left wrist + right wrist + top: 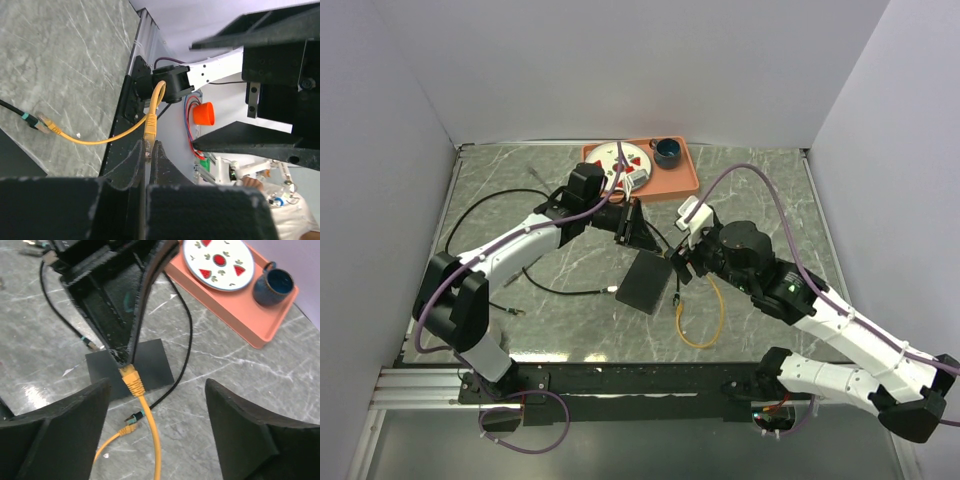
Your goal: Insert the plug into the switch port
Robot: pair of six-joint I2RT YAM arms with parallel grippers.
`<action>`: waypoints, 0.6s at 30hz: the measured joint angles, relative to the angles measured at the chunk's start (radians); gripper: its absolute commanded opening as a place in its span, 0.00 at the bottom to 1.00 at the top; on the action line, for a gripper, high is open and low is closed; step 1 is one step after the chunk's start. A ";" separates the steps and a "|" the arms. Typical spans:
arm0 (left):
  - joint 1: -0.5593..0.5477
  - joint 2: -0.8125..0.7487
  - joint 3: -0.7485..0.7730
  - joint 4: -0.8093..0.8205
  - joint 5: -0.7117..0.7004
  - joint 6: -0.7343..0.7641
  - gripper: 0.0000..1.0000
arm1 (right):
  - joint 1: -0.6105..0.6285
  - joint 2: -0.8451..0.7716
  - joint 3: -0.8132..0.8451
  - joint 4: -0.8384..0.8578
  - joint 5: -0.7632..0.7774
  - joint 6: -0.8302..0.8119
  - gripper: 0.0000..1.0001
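In the left wrist view my left gripper is shut on the yellow plug, pinching its tip so that the plug hangs above the table. The same plug shows in the right wrist view under the left gripper's fingertips, with its yellow cable trailing down between my right gripper's open fingers, which touch nothing. The flat black box lies on the table just below and behind the plug. Its switch port is hidden from every view.
The cable's other yellow plug and a black cable's teal-banded end lie on the marble below. An orange tray at the back holds a watermelon plate and a blue mug. Black cable loops on the left.
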 measured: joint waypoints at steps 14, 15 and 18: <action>0.001 0.034 0.000 -0.009 0.024 -0.016 0.01 | 0.000 0.072 0.005 -0.048 -0.160 -0.038 0.62; 0.001 0.034 0.000 -0.010 0.024 -0.016 0.01 | 0.000 0.080 0.006 -0.055 -0.164 -0.039 0.60; 0.001 0.034 0.000 -0.011 0.024 -0.014 0.01 | 0.000 0.100 0.007 -0.068 -0.163 -0.045 0.59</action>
